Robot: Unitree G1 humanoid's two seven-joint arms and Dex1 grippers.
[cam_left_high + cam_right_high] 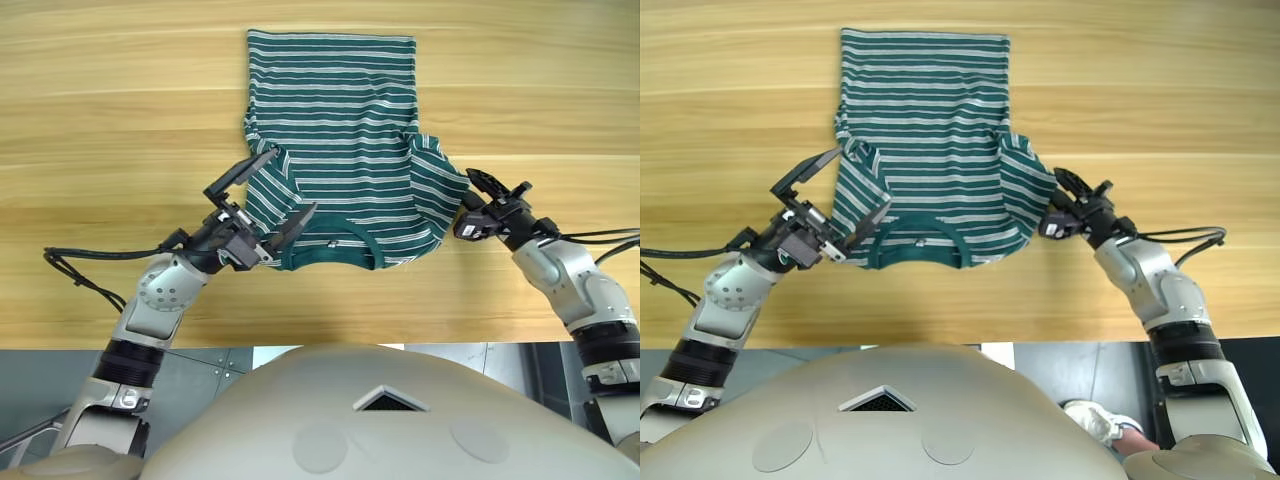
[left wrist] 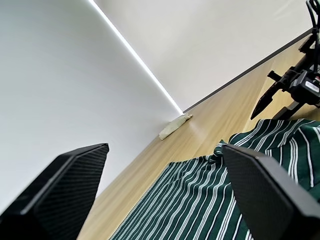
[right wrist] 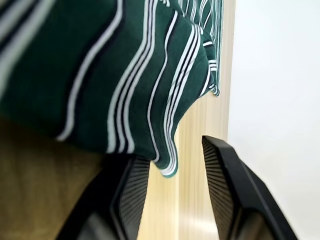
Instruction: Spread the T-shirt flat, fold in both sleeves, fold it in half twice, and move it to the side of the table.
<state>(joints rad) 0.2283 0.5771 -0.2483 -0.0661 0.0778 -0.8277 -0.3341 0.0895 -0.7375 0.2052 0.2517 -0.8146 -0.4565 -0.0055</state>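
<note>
A dark green T-shirt (image 1: 340, 130) with white stripes lies on the wooden table (image 1: 110, 130), collar toward me and hem at the far side. Only the left sleeve is folded in over the body. My left gripper (image 1: 280, 195) is open wide at the shirt's near left corner, one finger above the folded sleeve and one by the collar edge; between its fingers (image 2: 270, 195) the left wrist view shows striped cloth. My right gripper (image 1: 466, 203) is open at the right sleeve's outer edge. In the right wrist view the sleeve's hem (image 3: 167, 165) hangs just off its fingertips (image 3: 230, 185).
Bare wood stretches to both sides of the shirt and beyond its hem. The table's front edge (image 1: 300, 345) runs just behind both wrists. Cables (image 1: 80, 262) trail from each arm. A small beige object (image 2: 175, 126) lies where the table meets the wall.
</note>
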